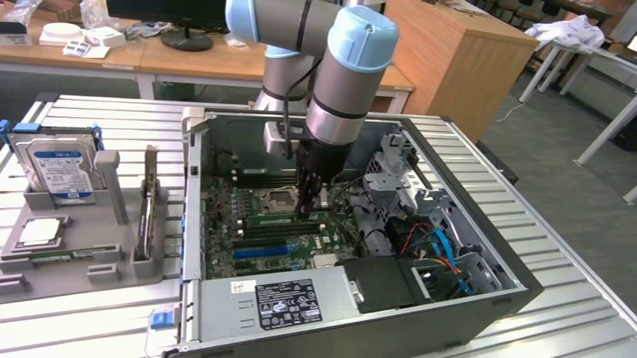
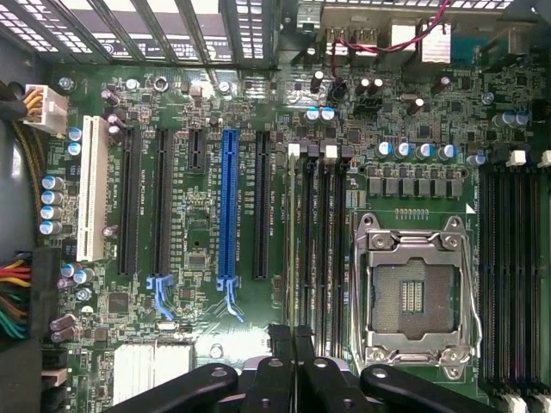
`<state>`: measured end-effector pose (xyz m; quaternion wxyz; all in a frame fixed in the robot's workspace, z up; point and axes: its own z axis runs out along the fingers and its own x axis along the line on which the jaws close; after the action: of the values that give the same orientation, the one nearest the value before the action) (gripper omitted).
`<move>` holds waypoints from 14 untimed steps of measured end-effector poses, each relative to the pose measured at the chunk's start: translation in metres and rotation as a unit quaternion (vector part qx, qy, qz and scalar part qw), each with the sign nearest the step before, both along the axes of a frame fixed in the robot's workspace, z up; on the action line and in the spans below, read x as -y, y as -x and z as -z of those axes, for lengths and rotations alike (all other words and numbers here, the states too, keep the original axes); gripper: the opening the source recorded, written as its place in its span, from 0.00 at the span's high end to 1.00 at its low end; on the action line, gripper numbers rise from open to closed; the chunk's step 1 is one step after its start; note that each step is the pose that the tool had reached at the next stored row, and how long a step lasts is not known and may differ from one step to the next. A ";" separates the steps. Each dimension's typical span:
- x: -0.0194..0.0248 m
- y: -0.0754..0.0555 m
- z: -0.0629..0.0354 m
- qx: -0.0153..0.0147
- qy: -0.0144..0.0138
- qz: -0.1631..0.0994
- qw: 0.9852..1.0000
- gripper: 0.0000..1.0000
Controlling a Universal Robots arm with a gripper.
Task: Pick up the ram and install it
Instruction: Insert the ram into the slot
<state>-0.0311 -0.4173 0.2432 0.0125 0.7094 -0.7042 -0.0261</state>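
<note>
The ram [image 2: 291,241] appears as a thin olive-green edge standing in the black slot nearest the long expansion slots, as long as the empty slots [image 2: 323,241] beside it. My gripper [image 2: 293,331] is shut, its two black fingers pressed together right over one end of that stick. I cannot tell whether they touch it. In the exterior view the gripper [image 1: 316,210] points straight down into the open computer case, close over the motherboard [image 1: 253,246] beside the processor socket [image 1: 279,198].
The empty processor socket [image 2: 413,297] lies next to the slots, with a blue expansion slot [image 2: 228,206] on the other side. Case walls [image 1: 194,224], a drive cage [image 1: 398,186] and the power supply [image 1: 279,302] ring the board. A grey tray [image 1: 110,261] holding a hard drive [image 1: 60,168] stands at the exterior view's left.
</note>
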 end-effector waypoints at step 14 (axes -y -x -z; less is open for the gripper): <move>-0.0010 0.002 0.0072 0.000 0.000 0.004 1.000 0.88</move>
<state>-0.0334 -0.4163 0.2360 0.0118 0.7063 -0.7074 -0.0262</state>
